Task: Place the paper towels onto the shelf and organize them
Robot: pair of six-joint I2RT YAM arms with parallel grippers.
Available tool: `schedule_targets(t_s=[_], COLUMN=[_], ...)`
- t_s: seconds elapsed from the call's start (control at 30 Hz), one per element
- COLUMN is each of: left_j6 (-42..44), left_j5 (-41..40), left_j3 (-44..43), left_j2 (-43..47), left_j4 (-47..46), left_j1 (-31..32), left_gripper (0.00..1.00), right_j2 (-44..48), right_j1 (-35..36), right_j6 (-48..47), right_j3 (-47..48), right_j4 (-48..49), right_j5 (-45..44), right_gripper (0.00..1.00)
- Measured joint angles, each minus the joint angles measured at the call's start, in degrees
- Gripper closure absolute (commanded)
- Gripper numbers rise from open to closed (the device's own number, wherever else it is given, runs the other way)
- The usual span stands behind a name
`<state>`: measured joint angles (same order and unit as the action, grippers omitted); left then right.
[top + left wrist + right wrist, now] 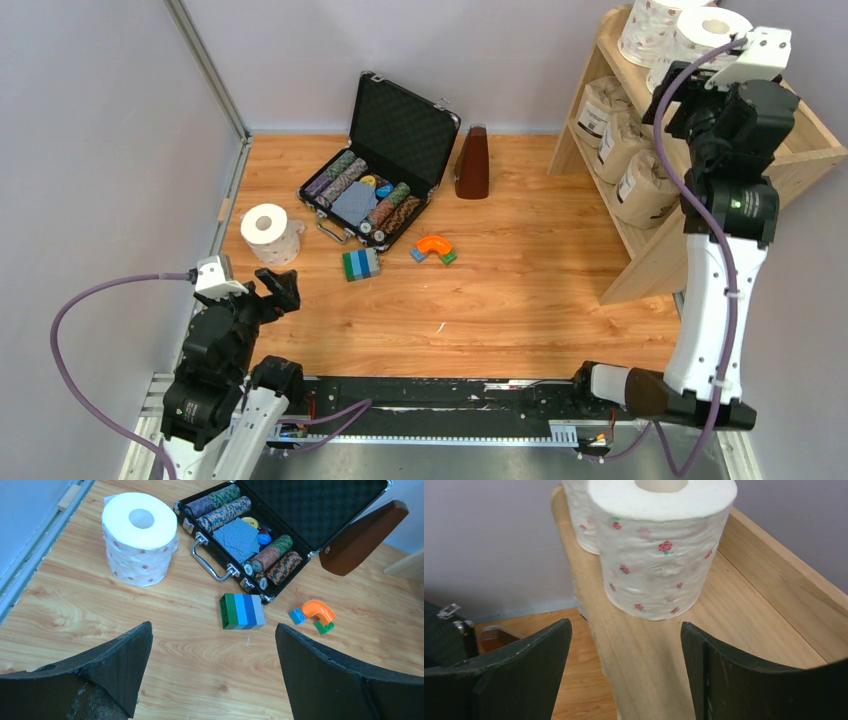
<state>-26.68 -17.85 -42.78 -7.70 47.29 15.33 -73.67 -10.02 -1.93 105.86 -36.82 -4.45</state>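
Fingers [120, 665] of left gripper [212, 630] spread wide, nothing between them. It hangs well above the near-left part of the table [520, 300], pointing toward the far side.

Lone dotted roll [140, 540] stands upright on the table ahead of that gripper and off to its left, hollow core up, well apart from the fingertips. It sits just left of the open poker chip case [385, 160].

Right gripper [624, 630] is raised to the shelf [800, 150] at the far right. Its fingers [524, 670] are also parted wide and grip nothing; they hover over the near end of the flat top board.

Front dotted roll [664, 550] stands upright on the top board just beyond the right fingertips, clear of both pads. Second dotted roll [581, 520] stands behind it, close by; contact cannot be told.

Three tan-wrapped rolls [622, 143] sit in a row on the inner shelf, labels outward.

Also on the table: brown metronome [472, 163] beside the case lid, blue-green block [361, 264] and orange curved piece [435, 246] in front of the case.
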Motion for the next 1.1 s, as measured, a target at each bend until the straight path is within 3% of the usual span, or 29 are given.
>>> schedule_targets(t_s=[0.3, 0.5, 0.73, 0.97, 1.1], left_j6=[-0.07, -0.66, -2.62, -8.07, -10.49], left_j5=[-0.13, -0.76, -0.70, -3.50, -7.06], left_j3=[0.00, -1.84, -7.67, -10.38, -15.19], left_j2=[-0.44, -6.14, -22.75, -40.76, -52.37], left_j4=[0.02, 1.20, 1.18, 1.05, 1.57], left_j1=[0.00, 0.00, 0.00, -0.48, -4.94], left_gripper=[0.00, 0.00, 0.00, 0.00, 0.00], right_j2=[11.32, 13.94, 12.20, 8.79, 10.05], right_j1=[6.45, 18.45, 29.14, 31.76, 32.68], right_j6=[4.68, 6.75, 9.55, 12.70, 13.49], right_j3=[-5.88, -14.99, -28.24, -36.85, -41.53], right_j4=[-1.46, -2.21, -1.57, -0.24, 1.05], right_j5=[9.90, 12.39, 12.52, 13.84, 15.76], right_gripper=[0.13, 0.10, 0.10, 0.11, 0.11])
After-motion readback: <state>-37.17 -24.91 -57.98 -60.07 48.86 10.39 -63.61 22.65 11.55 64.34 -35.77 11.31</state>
